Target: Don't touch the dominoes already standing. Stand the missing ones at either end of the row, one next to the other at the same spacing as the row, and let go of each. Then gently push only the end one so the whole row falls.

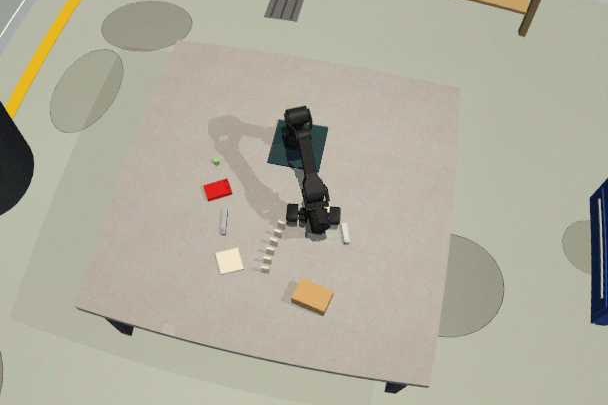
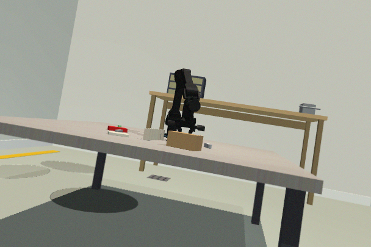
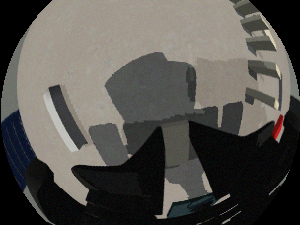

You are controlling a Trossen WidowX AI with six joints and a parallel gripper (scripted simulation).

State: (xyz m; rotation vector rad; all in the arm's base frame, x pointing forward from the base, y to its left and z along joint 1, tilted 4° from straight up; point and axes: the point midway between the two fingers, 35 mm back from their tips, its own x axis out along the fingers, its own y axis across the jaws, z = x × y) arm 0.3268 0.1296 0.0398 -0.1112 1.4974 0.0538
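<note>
Several cream dominoes [image 1: 273, 241] [image 2: 152, 134] [image 3: 262, 43] stand upright in a slanting row left of the gripper in the top view; in the wrist view they run down the upper right. My gripper [image 2: 185, 130] [image 3: 175, 128] is low over the table at the row's arm-side end, with its fingers drawn in. A loose domino [image 3: 176, 148] is between the fingertips, shaded grey, and the fingers meet both its sides. A cream sliver [image 1: 327, 209] shows beside the gripper body in the top view, mostly hidden by it. The fingertips are hidden in that view.
A white-grey bar [image 1: 345, 233] [image 2: 207, 145] [image 3: 61, 120] lies right of the gripper. An orange block [image 1: 312, 296] [image 2: 184, 141] is near the row's far end. Left of the row are a cream square [image 1: 229, 261], a grey bar [image 1: 224, 221], a red piece [image 1: 218, 189] and a green cube [image 1: 216, 161].
</note>
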